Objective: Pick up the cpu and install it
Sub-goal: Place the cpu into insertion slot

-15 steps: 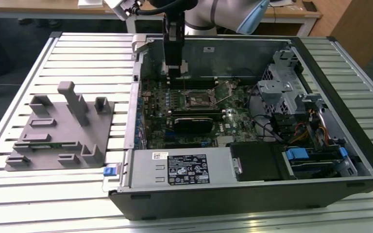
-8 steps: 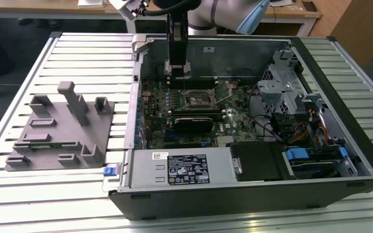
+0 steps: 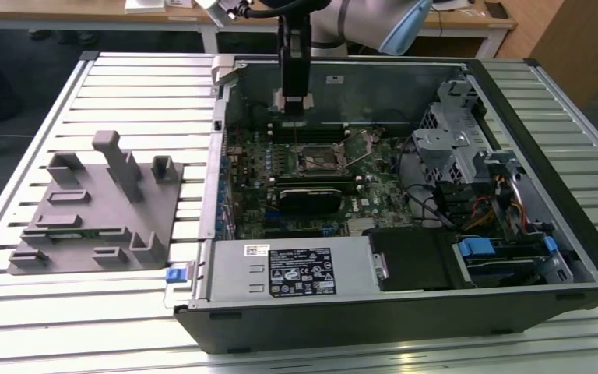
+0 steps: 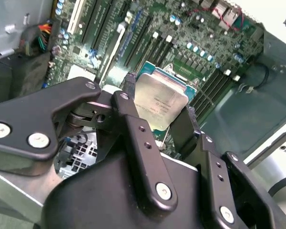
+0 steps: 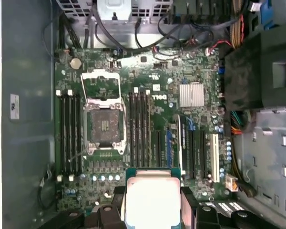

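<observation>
The cpu (image 4: 158, 106) is a flat square chip with a pale silvery top, and my gripper (image 4: 159, 95) is shut on it, one black finger (image 4: 133, 119) against each of two opposite edges. In the first wrist view the cpu (image 5: 150, 195) hangs above the green motherboard (image 5: 148, 71), apart from the socket (image 5: 105, 126). The socket lies open, its metal frame (image 5: 102, 86) folded back. In the exterior view the gripper (image 3: 292, 109) hangs inside the open computer case, above the motherboard and a little to the front and left of the socket (image 3: 314, 160).
A grey plastic fixture (image 3: 96, 210) lies on the slatted table at the exterior view's left. Inside the case (image 3: 403, 312) are a black heatsink block (image 3: 304, 199), memory slots (image 5: 69, 131), a drive cage (image 3: 455, 132) and loose cables (image 3: 486, 206).
</observation>
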Robot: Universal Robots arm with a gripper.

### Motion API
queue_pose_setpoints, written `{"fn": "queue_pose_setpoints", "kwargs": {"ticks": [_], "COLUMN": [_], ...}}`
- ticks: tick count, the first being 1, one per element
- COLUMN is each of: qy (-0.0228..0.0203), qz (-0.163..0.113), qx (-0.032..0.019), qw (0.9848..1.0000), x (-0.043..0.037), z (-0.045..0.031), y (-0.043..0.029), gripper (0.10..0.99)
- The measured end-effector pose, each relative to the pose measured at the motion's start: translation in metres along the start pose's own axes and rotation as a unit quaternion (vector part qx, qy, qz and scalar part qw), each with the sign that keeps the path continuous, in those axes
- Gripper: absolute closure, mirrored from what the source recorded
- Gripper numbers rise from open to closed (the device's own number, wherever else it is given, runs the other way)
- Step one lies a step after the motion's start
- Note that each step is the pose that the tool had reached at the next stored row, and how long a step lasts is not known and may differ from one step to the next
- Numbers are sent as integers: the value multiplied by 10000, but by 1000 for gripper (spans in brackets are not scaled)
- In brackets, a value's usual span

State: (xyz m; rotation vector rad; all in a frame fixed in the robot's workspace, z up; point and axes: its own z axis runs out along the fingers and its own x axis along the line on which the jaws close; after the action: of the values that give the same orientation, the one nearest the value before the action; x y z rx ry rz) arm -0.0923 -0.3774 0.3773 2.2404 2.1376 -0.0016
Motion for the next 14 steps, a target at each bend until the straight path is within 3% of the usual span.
{"fn": "queue_pose_setpoints", "kwargs": {"ticks": [5, 11, 14], "qy": [0, 0, 8], "qz": [-1, -10, -230], "qx": [0, 0, -8], "qw": [10000, 10000, 9997], "x": [107, 119, 120], "z": [26, 69, 86], "y": [143, 145, 145], "gripper": [545, 545, 545]}}
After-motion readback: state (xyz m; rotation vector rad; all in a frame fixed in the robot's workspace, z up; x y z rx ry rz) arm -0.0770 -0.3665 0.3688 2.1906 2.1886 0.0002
